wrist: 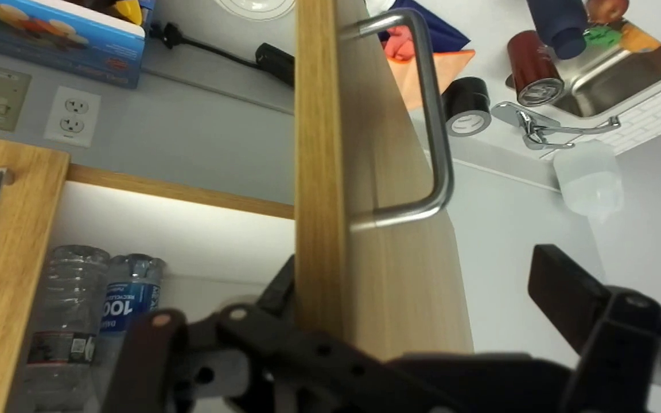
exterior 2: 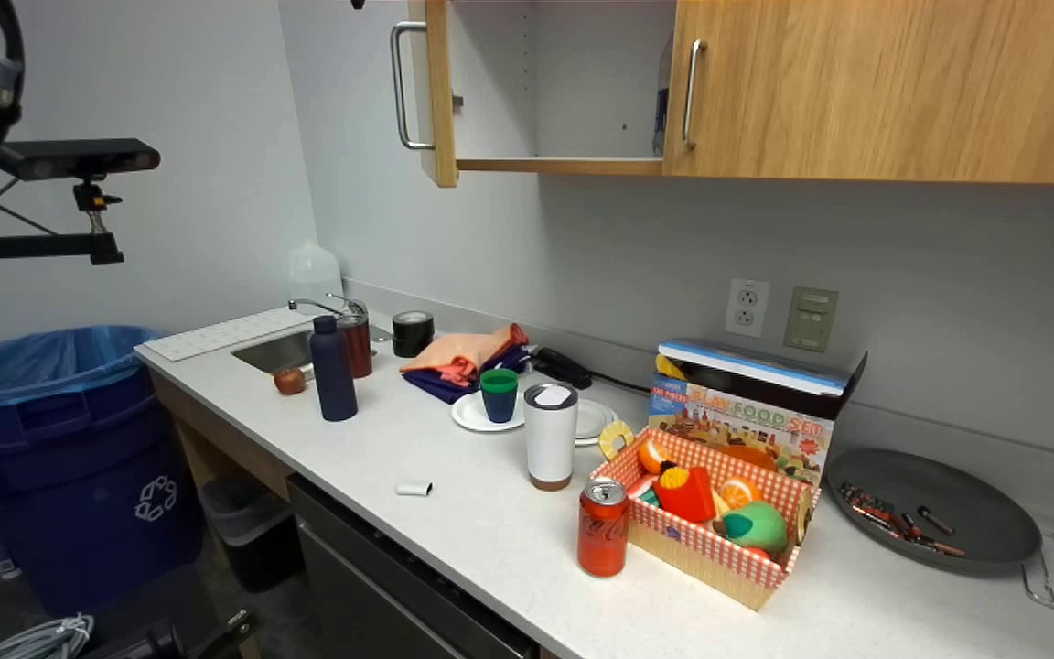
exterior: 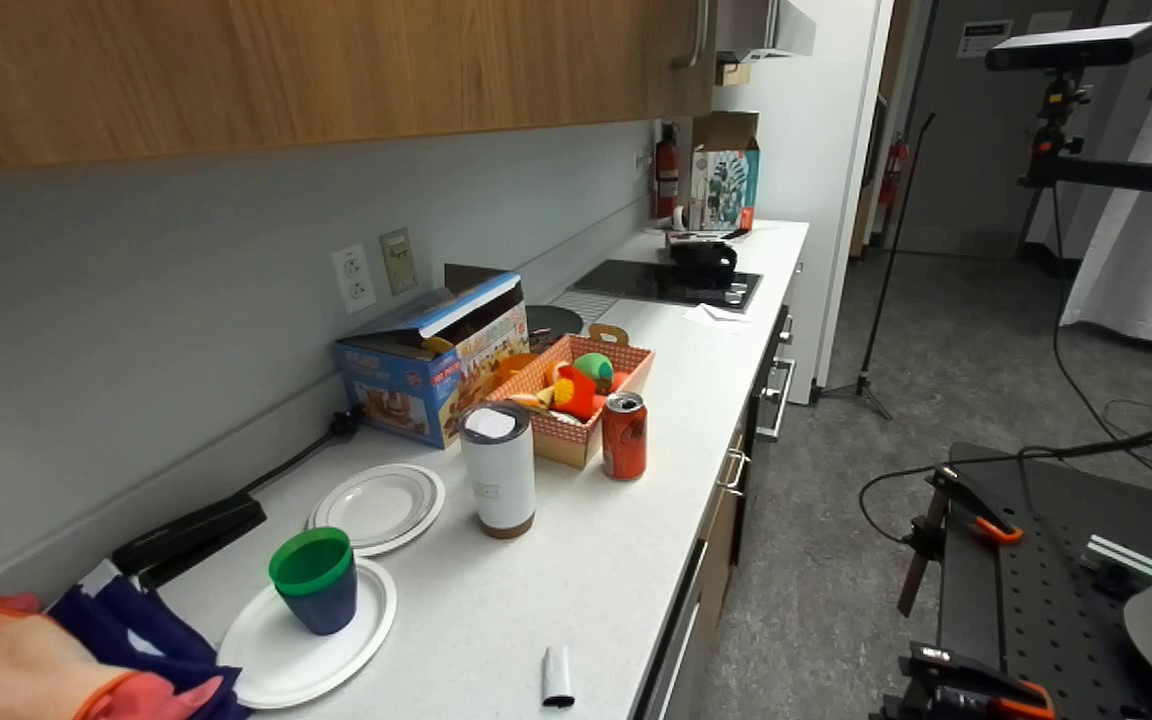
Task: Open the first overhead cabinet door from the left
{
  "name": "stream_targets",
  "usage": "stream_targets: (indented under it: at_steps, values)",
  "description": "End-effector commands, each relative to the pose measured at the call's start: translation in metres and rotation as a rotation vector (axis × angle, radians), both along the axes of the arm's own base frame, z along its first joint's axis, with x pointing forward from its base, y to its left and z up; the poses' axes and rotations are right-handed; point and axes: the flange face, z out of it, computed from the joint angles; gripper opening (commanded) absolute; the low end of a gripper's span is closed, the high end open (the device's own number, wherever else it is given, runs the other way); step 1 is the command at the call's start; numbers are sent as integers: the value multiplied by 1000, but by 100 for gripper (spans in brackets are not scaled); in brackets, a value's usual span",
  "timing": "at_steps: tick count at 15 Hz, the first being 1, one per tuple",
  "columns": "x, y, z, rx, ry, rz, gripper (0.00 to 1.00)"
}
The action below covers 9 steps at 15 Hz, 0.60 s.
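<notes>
A: Where's our door (exterior 2: 443, 101) rn?
B: Far-left one, swung well out from the cabinet (exterior 2: 582, 101). Its handle (wrist: 432, 109), on the outer face, is ungripped.

A: Jaws?
B: Wide. In wrist view the door's edge runs btwn them: inner finger (wrist: 277, 292) right by the inside face, outer finger (wrist: 566, 292) well off the outside. Can't tell if the inner one's touching.

A: Why not hold the handle?
B: My guess: w/ the door this far out, pushing from inside is easier than pulling. Spread wide b/c there's no need to pinch.

A: Room?
B: Gap btwn outer face & side wall (exterior 2: 216, 110), so prob OK to swing further. Bottles (wrist: 127, 310) stand inside, over by the next door (exterior 2: 856, 91), apart from the inner finger. Faucet (wrist: 537, 132) & tape roll (wrist: 468, 106) sit on the counter (exterior 2: 490, 540), well below.

A: Done?
B: Nearly, imo. Backing out, outer finger could clip the handle, so come straight off the edge.
</notes>
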Motion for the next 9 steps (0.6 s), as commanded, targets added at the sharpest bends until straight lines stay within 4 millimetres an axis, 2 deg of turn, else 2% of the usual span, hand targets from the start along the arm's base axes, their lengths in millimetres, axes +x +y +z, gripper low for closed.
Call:
stream_targets:
  at_steps: [1,9]
  values:
    - [-40,34,-11,-18,-65,-17,100]
    - [-84,78,-12,-19,-89,-45,100]
